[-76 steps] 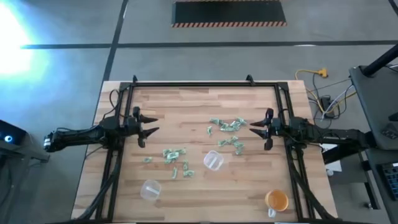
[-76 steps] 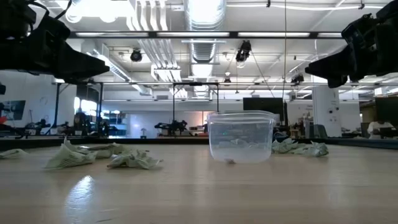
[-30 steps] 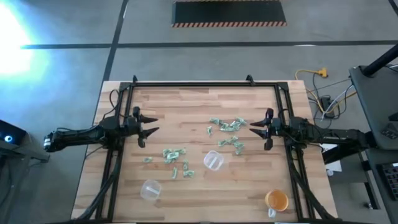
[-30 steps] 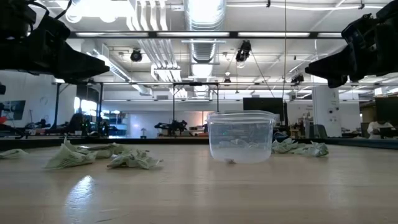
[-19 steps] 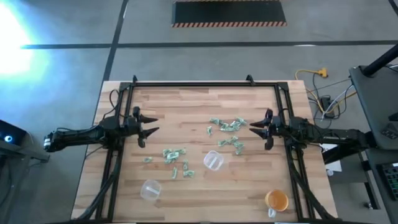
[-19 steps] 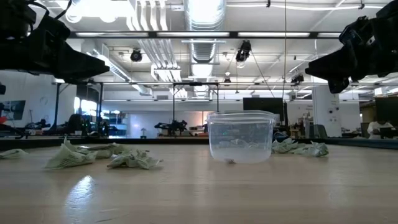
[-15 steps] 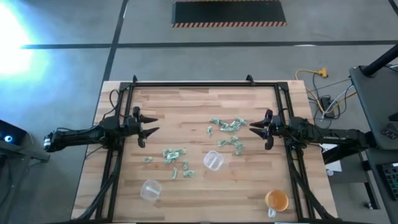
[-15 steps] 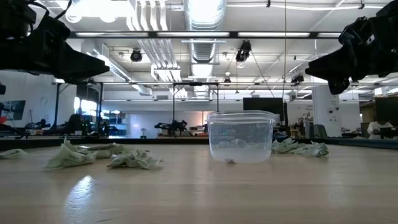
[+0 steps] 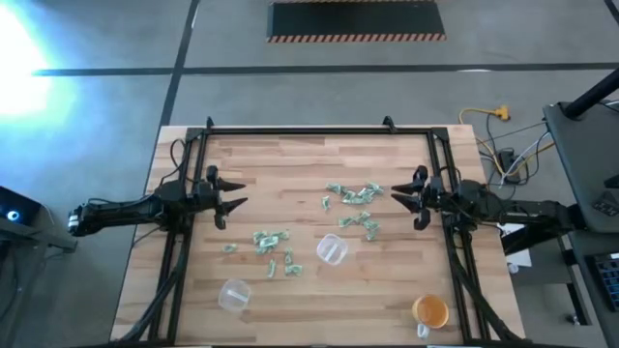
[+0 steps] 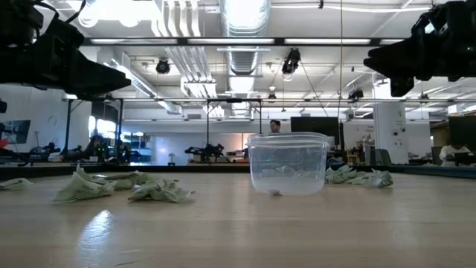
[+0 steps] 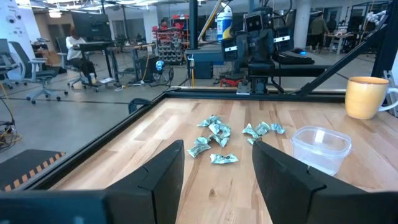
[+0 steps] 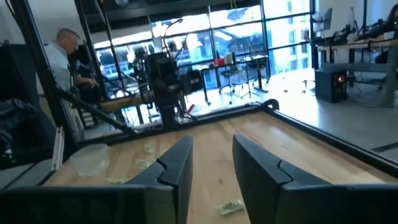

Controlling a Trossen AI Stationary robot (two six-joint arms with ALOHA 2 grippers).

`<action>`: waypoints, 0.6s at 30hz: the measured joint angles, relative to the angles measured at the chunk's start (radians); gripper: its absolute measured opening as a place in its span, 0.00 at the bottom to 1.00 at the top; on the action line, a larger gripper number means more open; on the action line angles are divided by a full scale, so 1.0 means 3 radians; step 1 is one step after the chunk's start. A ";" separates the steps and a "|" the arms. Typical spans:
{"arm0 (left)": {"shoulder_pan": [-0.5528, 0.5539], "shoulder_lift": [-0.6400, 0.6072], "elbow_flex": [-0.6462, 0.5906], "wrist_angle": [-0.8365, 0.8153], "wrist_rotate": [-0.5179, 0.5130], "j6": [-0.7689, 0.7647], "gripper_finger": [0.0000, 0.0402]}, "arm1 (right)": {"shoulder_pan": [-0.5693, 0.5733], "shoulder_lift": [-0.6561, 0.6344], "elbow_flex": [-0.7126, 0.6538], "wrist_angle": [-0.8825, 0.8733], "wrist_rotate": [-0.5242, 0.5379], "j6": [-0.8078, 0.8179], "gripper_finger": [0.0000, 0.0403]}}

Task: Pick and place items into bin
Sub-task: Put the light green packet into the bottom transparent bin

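Observation:
Small green-and-white crumpled wrappers lie loose on the wooden table in clusters: a far one (image 9: 353, 193), one beside it (image 9: 361, 225), and a nearer one (image 9: 272, 239). They also show in the left wrist view (image 11: 211, 133) and low view (image 10: 83, 186). A clear cup (image 9: 332, 249) stands upright near the table's middle (image 10: 288, 164). My left gripper (image 9: 239, 197) hovers open over the table's left side (image 11: 217, 180). My right gripper (image 9: 398, 198) hovers open over the right side, just right of the far wrappers (image 12: 211, 165). Neither holds anything.
A second clear cup (image 9: 233, 294) stands near the near-left corner and an orange mug (image 9: 430, 311) near the near-right corner. A black frame (image 9: 319, 131) runs along the table's far, left and right sides. A person (image 12: 65, 43) sits in the room beyond.
My right gripper has risen a little, still open. The left gripper, wrappers and cups have stayed where they were.

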 joint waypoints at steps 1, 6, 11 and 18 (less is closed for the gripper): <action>0.0000 0.0000 0.0000 0.0002 0.0000 0.0000 0.43 | 0.0000 0.0000 0.0000 0.0002 0.0000 0.0009 0.26; 0.0000 0.0001 0.0000 0.0285 0.0002 0.0001 0.43 | 0.0003 0.0000 0.0001 0.0100 -0.0024 -0.0002 0.26; 0.0000 -0.0004 0.0000 0.0748 0.0004 0.0004 0.43 | 0.0004 0.0000 0.0001 0.0103 -0.0047 -0.0102 0.26; 0.0001 0.0001 0.0000 0.0822 -0.0025 0.0085 0.43 | 0.0004 0.0008 0.0000 0.0109 -0.0027 -0.0168 0.26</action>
